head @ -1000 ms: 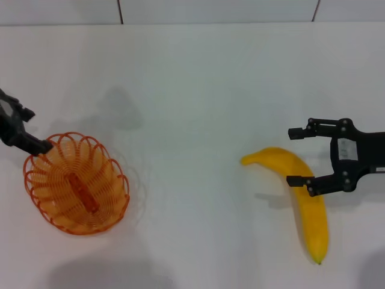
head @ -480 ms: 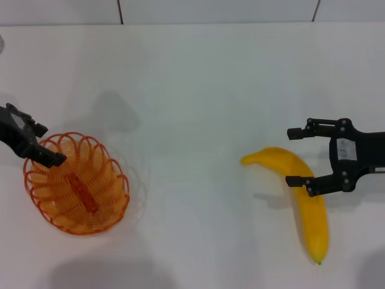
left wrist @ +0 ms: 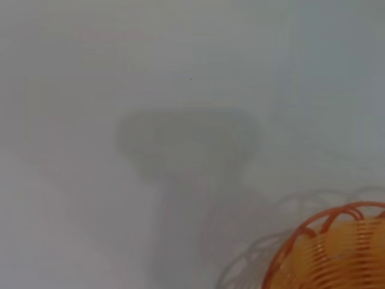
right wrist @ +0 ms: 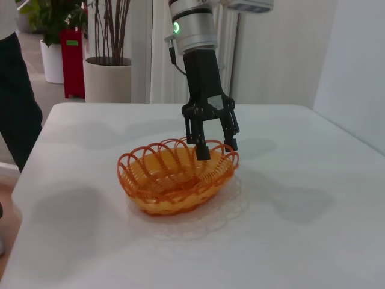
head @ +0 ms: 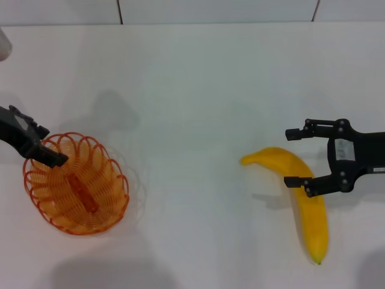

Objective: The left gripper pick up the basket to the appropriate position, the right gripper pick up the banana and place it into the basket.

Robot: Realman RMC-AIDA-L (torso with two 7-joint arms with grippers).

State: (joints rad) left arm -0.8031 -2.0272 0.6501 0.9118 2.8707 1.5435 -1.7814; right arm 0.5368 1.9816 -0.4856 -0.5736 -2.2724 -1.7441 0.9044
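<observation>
Head view: the left claw (head: 45, 153) is set astride the far-left rim of the basket (head: 76, 183) — fingers parted, one inside, nothing clamped yet — ready for a lift. The right claw (head: 296, 156) is spread over the banana (head: 304, 195), lying right on the counter (head: 198, 90). Compared with a second ago, the left claw is seen lowered further onto the rim.

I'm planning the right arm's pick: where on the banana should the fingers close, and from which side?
Grip the banana near its middle, coming from above. It lies flat on the table, curving from the stem end to the dark tip, so fingers across the width hold best. The right gripper, open, already hovers by its upper part.
</observation>
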